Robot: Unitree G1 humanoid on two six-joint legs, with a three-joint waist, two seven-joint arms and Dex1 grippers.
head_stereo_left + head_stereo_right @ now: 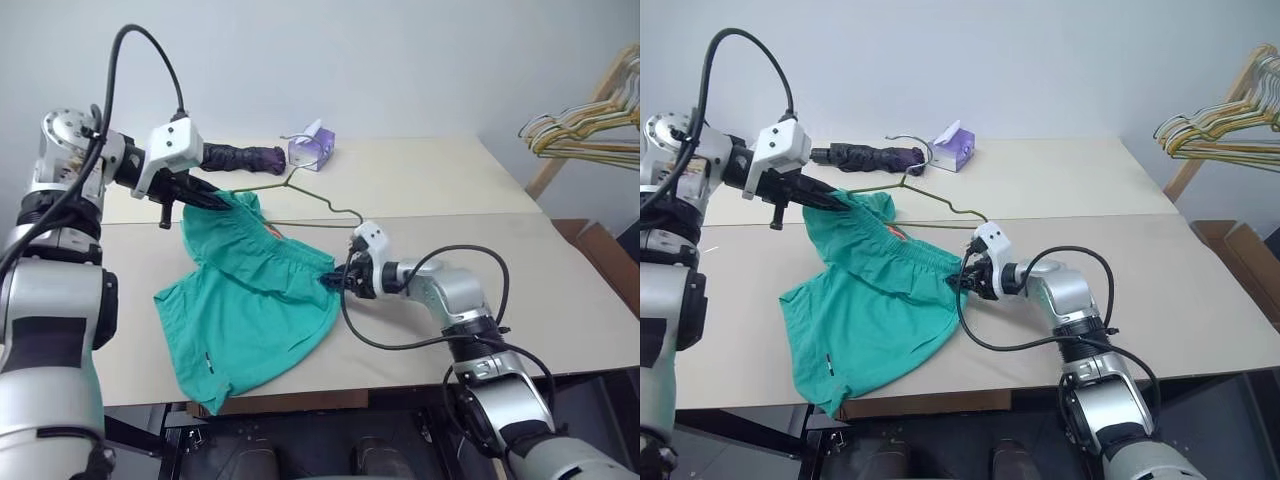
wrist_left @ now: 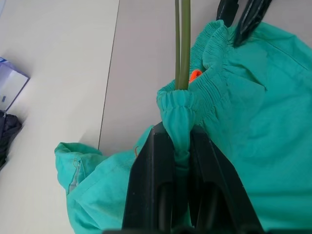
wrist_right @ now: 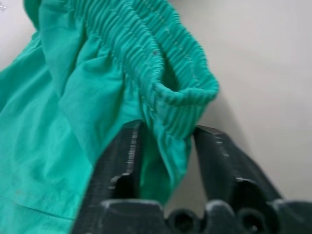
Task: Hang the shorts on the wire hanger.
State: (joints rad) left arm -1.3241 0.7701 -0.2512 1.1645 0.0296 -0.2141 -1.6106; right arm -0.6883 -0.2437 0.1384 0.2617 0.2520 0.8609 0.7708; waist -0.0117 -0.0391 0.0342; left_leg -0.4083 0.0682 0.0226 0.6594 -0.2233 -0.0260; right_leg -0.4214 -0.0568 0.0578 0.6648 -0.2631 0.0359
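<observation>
Shorts (image 1: 250,300) pinched by left hand (image 2: 181,141); right hand (image 3: 168,141) seemingly closing on waistband.

Shorts (image 1: 255,310) on table (image 1: 560,290), wire hanger (image 1: 320,200) behind, through waistband.

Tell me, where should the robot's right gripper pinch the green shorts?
Probably the gathered elastic waistband at the free right corner of the shorts, coming in from the robot's right. That edge is thick and bunched, and it already sits between the right gripper's fingers. The left gripper pinches the other corner, by the wire hanger.
</observation>
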